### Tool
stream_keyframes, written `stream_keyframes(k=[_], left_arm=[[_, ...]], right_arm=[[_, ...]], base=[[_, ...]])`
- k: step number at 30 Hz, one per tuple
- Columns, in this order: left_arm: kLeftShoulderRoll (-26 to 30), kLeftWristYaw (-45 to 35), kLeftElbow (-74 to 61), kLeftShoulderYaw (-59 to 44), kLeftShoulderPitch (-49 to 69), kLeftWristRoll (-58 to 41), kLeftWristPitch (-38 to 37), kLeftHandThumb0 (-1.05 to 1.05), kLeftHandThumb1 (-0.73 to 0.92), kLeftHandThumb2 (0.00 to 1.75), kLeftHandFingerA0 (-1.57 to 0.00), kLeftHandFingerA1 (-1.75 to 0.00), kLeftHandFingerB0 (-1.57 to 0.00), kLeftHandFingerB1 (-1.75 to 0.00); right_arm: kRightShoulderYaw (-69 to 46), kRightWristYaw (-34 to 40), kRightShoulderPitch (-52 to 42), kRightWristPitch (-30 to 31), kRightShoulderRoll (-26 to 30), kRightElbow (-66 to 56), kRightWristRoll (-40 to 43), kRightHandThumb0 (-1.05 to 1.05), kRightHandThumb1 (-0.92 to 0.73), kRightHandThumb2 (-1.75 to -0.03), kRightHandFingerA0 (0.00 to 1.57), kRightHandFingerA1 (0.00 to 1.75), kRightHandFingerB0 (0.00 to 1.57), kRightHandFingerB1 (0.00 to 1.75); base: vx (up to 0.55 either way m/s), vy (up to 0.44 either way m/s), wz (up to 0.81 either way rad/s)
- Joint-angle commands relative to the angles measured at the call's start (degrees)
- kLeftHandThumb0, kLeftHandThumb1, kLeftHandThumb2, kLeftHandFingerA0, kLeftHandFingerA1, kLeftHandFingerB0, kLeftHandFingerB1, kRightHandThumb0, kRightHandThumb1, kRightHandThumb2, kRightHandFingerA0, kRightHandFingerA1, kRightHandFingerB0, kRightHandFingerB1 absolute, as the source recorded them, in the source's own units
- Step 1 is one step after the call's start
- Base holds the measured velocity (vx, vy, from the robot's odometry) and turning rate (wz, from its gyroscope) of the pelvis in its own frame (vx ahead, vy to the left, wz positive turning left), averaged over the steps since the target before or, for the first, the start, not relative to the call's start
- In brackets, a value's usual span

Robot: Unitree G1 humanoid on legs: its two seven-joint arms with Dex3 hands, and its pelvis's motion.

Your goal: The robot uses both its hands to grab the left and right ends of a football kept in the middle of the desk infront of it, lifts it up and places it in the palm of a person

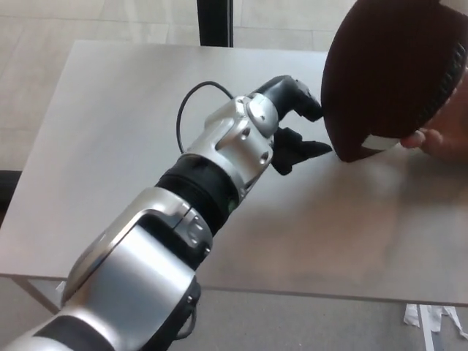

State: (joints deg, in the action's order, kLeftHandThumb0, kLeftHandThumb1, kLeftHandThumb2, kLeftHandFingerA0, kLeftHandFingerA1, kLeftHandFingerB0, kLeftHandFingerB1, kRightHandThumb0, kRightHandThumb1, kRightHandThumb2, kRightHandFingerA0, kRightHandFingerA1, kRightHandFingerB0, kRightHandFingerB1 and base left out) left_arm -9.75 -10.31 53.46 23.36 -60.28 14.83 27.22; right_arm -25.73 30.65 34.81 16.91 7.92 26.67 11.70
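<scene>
The football (391, 73) is dark brown with a white stripe near its tip. It is up above the worktop (110, 131), resting on a person's hand (439, 139). My left robot hand (296, 128) reaches toward it, fingers apart, holding nothing. One fingertip looks just beside the ball. I can't see any writing.

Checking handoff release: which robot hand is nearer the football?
Left. The left hand sits just left of the football, fingers apart, not touching it. The right hand isn't in view.
</scene>
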Motion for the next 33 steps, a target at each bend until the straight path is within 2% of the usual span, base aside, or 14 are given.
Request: stream_keyframes(k=[1, 2, 10, 11, 12, 20, 25, 26, 27, 28, 29, 31, 32, 33], left_arm=[[8.5, -2.0, -11.1, -7.7, 6.6, -3.1, 2.4, -0.55, 0.62, 0.59, -0.90, -0.82, -0.43, -0.44], [13.5, -3.1, -14.4, -9.2, 8.8, -2.3, 5.5, -0.57, 0.48, 0.86, -1.01, -0.94, -0.37, -0.54], [24.3, -9.3, -28.4, -16.4, 19.0, -5.7, 7.5, -0.62, 0.61, 0.58, -1.00, -0.91, -0.48, -0.45], [26.4, -10.7, -31.2, -17.0, 20.9, -6.0, 7.4, -0.64, 0.48, 0.88, -0.98, -0.95, -0.39, -0.55], [28.6, -11.8, -32.9, -17.9, 22.4, -6.1, 7.2, -0.63, 0.63, 0.59, -1.00, -0.93, -0.40, -0.42], [33.8, -11.9, -41.5, -22.3, 29.4, -7.5, 10.2, -0.60, 0.50, 0.87, -0.97, -0.99, -0.41, -0.55], [32.3, -15.6, -62.8, -44.9, 45.1, -22.3, 15.2, -0.66, 0.74, 0.62, -0.83, -0.93, -0.43, -0.41], [32.1, -16.9, -65.5, -48.8, 48.0, -24.7, 15.9, -0.70, 0.78, 0.64, -0.80, -0.99, -0.40, -0.40], [32.4, -19.7, -69.1, -54.5, 52.4, -28.1, 17.0, -0.76, 0.78, 0.64, -0.74, -1.02, -0.41, -0.39], [32.6, -22.0, -71.8, -60.2, 57.1, -30.9, 17.6, -0.74, 0.62, 1.05, -0.71, -0.93, -0.25, -0.51], [31.9, -24.7, -73.0, -68.5, 63.8, -34.3, 17.0, -0.78, 0.79, 0.64, -0.78, -0.95, -0.39, -0.37], [29.4, -26.1, -74.0, -80.9, 73.4, -37.6, 17.1, -0.76, 0.74, 0.63, -0.80, -0.88, -0.41, -0.37], [28.7, -26.8, -72.1, -85.3, 76.9, -39.3, 16.3, -0.75, 0.75, 0.63, -0.79, -0.88, -0.42, -0.37], [28.0, -26.5, -71.0, -89.4, 79.6, -39.9, 17.3, -0.78, 0.74, 0.63, -0.77, -0.81, -0.45, -0.36]], right_arm=[[0.4, -5.9, -5.4, 5.4, 4.4, -8.9, 0.7, -0.56, -0.67, -0.60, 1.03, 0.83, 0.54, 0.40], [0.2, -7.0, -7.7, 7.8, 5.1, -13.6, 1.5, -0.56, -0.65, -0.60, 0.93, 0.82, 0.34, 0.37], [-0.4, -10.8, -15.2, 13.7, 7.0, -25.7, 3.6, -0.58, -0.67, -0.60, 0.93, 0.81, 0.31, 0.37], [-0.7, -12.0, -16.7, 14.5, 7.3, -28.0, 4.5, -0.59, -0.67, -0.60, 0.91, 0.82, 0.30, 0.36], [-1.3, -12.6, -17.8, 14.7, 7.4, -29.9, 5.3, -0.59, -0.66, -0.60, 0.95, 0.82, 0.33, 0.37], [-2.4, -15.3, -23.2, 15.3, 6.3, -35.5, 6.6, -0.58, -0.66, -0.60, 0.96, 0.83, 0.37, 0.39], [-9.6, -23.5, -34.5, 19.1, 8.4, -48.3, 15.9, -0.62, -0.54, -0.89, 0.95, 0.92, 0.39, 0.52], [-11.8, -24.8, -36.7, 19.1, 8.4, -50.0, 17.9, -0.62, -0.67, -0.60, 0.99, 0.91, 0.53, 0.40], [-14.3, -25.3, -39.7, 20.2, 8.5, -52.7, 19.4, -0.64, -0.53, -0.91, 0.99, 0.93, 0.44, 0.54], [-16.4, -25.9, -43.1, 19.4, 8.4, -55.0, 19.4, -0.58, -0.55, -0.90, 1.04, 0.91, 0.46, 0.54], [-19.8, -28.6, -48.2, 16.0, 7.5, -55.9, 19.8, -0.61, -0.56, -0.90, 0.94, 0.89, 0.37, 0.51], [-25.8, -33.5, -56.8, 10.7, 5.5, -56.0, 21.3, -0.56, -0.71, -0.61, 0.92, 0.88, 0.45, 0.38], [-27.8, -34.3, -59.6, 7.9, 4.0, -55.4, 21.0, -0.60, -0.57, -0.90, 0.93, 0.88, 0.41, 0.52], [-29.9, -34.9, -61.5, 5.8, 2.6, -53.9, 21.5, -0.54, -0.69, -0.61, 0.98, 0.85, 0.53, 0.40]], base=[[0.00, 0.000, 0.00], [0.00, 0.000, 0.00], [0.00, 0.000, 0.00], [0.00, 0.000, 0.00], [0.00, 0.000, 0.00], [0.00, 0.000, 0.00], [0.00, 0.000, 0.00], [0.00, 0.000, 0.00], [0.00, 0.000, 0.00], [0.00, 0.000, 0.00], [0.00, 0.000, 0.00], [0.00, 0.000, 0.00], [0.00, 0.000, 0.00], [0.00, 0.000, 0.00]])
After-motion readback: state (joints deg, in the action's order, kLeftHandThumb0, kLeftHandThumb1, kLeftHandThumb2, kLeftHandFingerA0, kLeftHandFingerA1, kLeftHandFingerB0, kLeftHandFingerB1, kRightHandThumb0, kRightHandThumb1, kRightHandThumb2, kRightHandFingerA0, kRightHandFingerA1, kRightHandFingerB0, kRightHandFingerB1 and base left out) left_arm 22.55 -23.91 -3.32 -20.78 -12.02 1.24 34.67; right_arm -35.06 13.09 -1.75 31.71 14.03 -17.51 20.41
